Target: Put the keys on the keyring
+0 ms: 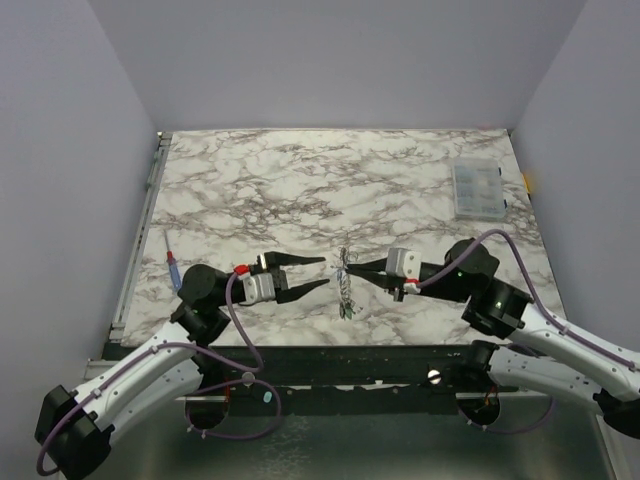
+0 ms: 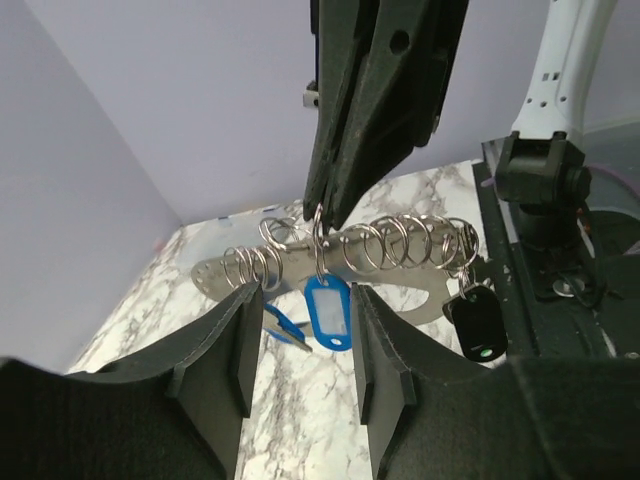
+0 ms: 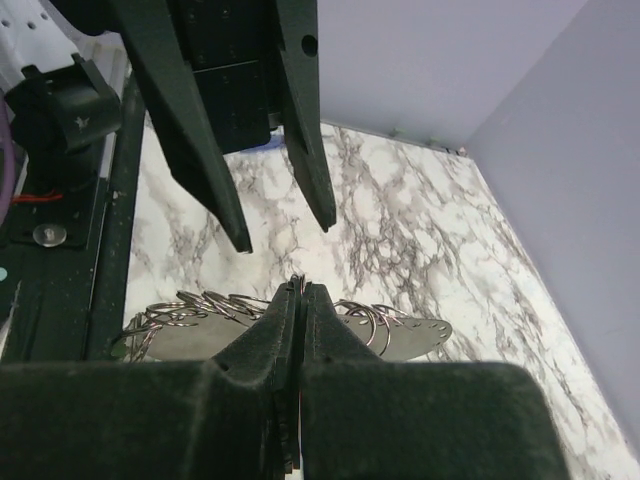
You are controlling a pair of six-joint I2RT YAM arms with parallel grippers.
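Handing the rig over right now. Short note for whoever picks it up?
Left claw: open, empty, facing the keyring from its left side, not touching it.
Right claw: shut on the keyring, pinching one of its wire loops at the top.
Keys: a blue key and a black key dangle from the keyring. A second blue key sits just behind; whether it is attached is unclear. Green key not made out.
Done: at least two keys on.
Left: confirm the second blue and the green, thread any that are missing.
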